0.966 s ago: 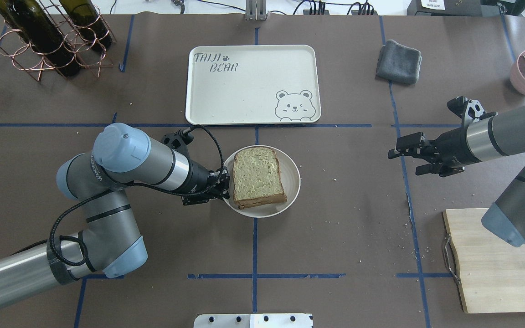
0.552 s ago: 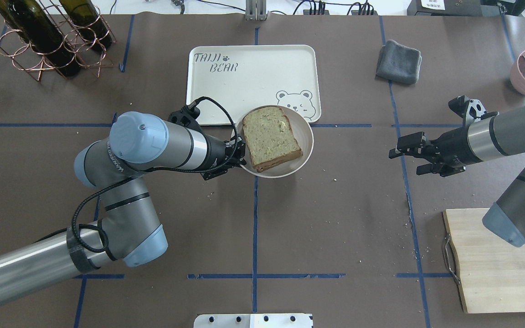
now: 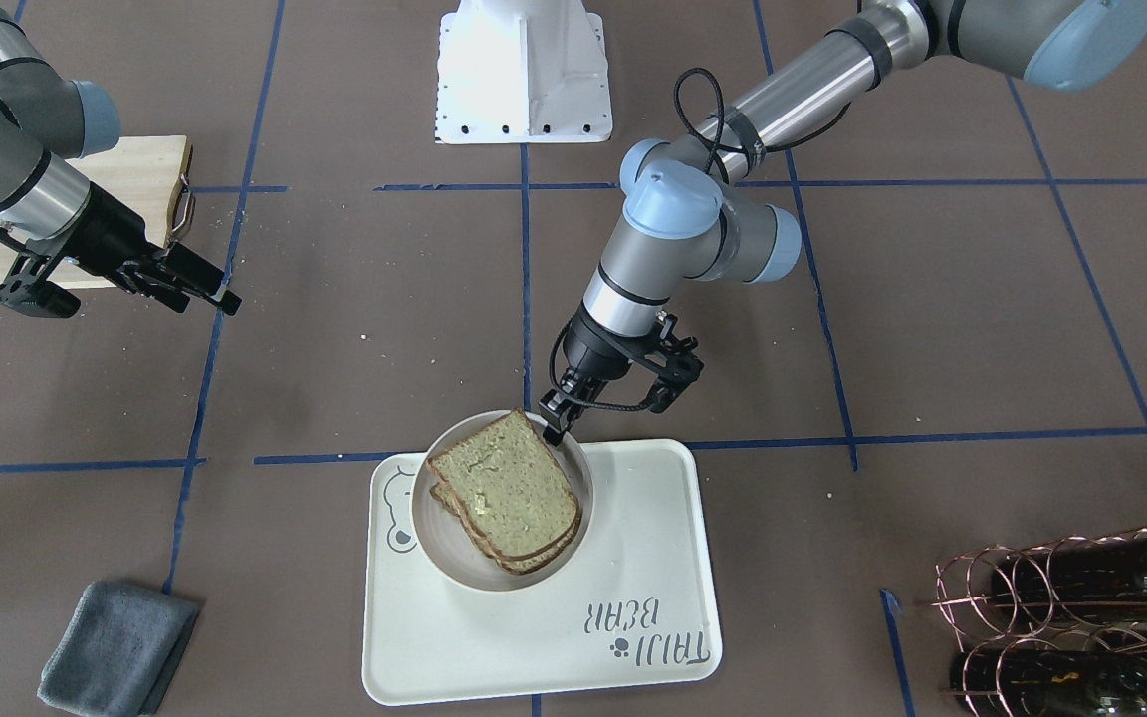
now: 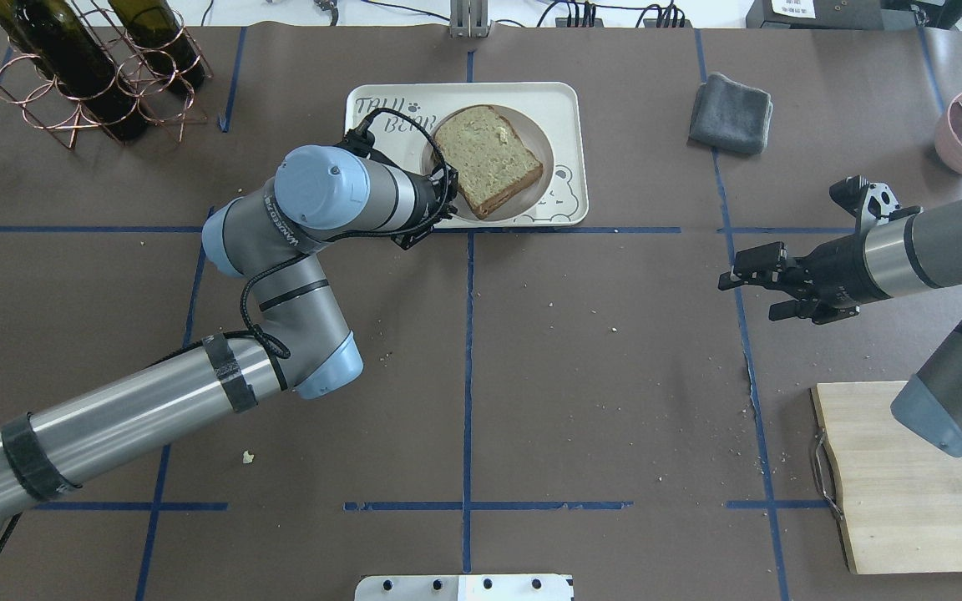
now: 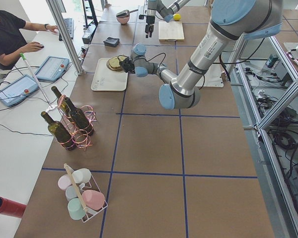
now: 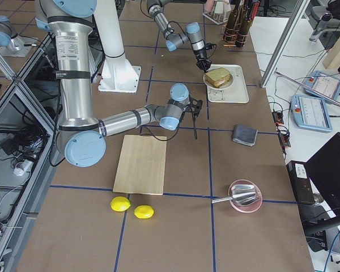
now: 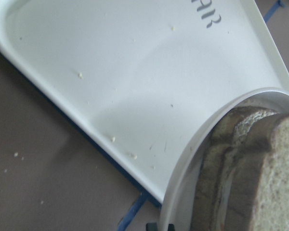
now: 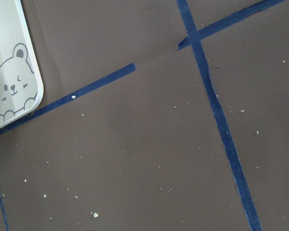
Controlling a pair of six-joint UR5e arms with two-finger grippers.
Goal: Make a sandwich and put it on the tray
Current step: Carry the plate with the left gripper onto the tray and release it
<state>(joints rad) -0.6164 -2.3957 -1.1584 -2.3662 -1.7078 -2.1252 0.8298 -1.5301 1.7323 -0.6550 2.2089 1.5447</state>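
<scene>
White plate (image 3: 454, 558) with sandwich (image 3: 504, 488) over tray (image 3: 633, 518), my left hand (image 3: 554, 423) grasping its rim; my right hand (image 4: 746, 299) released, well apart from tray.

**One name on the tray**

Grey "TAIJI BEAR" lettering (image 3: 647, 634) is the only text I can read. It is printed in two lines on the floor of the cream tray (image 3: 633, 518), in the corner away from the plate (image 3: 444, 558). From overhead, my left arm's cable crosses the words. The print on my left arm (image 4: 281, 225) is too small to read.
</scene>
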